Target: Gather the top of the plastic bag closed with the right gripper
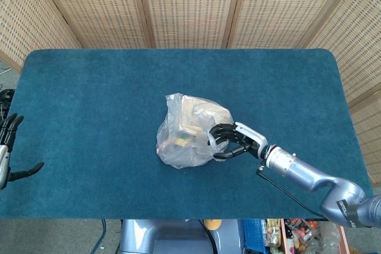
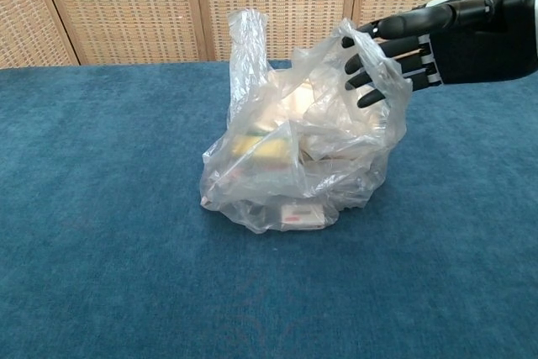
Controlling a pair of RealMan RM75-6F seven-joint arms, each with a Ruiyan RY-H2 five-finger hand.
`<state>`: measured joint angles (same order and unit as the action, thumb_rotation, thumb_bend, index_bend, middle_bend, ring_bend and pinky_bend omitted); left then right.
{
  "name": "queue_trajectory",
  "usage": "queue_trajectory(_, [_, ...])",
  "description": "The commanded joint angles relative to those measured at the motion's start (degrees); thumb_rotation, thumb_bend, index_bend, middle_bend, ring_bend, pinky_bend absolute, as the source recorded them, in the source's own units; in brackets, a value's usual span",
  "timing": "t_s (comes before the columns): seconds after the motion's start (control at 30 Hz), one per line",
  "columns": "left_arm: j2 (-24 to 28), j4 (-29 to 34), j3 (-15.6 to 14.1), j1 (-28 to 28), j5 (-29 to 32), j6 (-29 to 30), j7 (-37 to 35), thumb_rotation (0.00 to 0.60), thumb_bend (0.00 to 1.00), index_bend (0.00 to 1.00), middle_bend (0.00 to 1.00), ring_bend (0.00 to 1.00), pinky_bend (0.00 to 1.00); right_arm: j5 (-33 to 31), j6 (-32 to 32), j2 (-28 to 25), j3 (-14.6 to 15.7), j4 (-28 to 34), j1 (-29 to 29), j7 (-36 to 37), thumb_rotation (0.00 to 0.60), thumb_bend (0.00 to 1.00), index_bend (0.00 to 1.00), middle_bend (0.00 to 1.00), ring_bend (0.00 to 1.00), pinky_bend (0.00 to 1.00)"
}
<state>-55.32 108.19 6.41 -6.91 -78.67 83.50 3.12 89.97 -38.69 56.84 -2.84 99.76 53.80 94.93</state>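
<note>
While the clear crinkly plastic bag (image 2: 294, 161) of small packets sits mid-surface on the blue cloth surface (image 1: 89, 87), I judge it light, floppy and slippery; best taken at the loose upper film. My right hand (image 2: 395, 39) reaches in level from the right edge, fingers half-curled against the bag's top, not clamped. Left hand (image 1: 7, 147) idles spread at the left edge.

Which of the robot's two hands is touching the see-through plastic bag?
The right hand, its fingers in the clear plastic bag's upper edge. The left hand sits at the table's far left edge, away from it.
</note>
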Motion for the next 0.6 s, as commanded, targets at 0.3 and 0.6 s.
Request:
queue_trajectory(0.3, [0.2,-0.1,0.0,-0.1,0.0,-0.3,-0.6,0.600,0.16,0.00,0.00,0.00,0.00,7.7,-1.5,-5.7,4.0,1.5,-0.2,3.9,0.600,0.00,0.40,0.35,0.20,0.26])
queue_trajectory(0.6, [0.0,0.0,-0.2,-0.3,-0.3,-0.4,0.1,0.600,0.16,0.00,0.00,0.00,0.00,12.3,-3.1,-7.8,7.7,1.7,1.3,7.4,0.600,0.00,0.38,0.36,0.21,0.26])
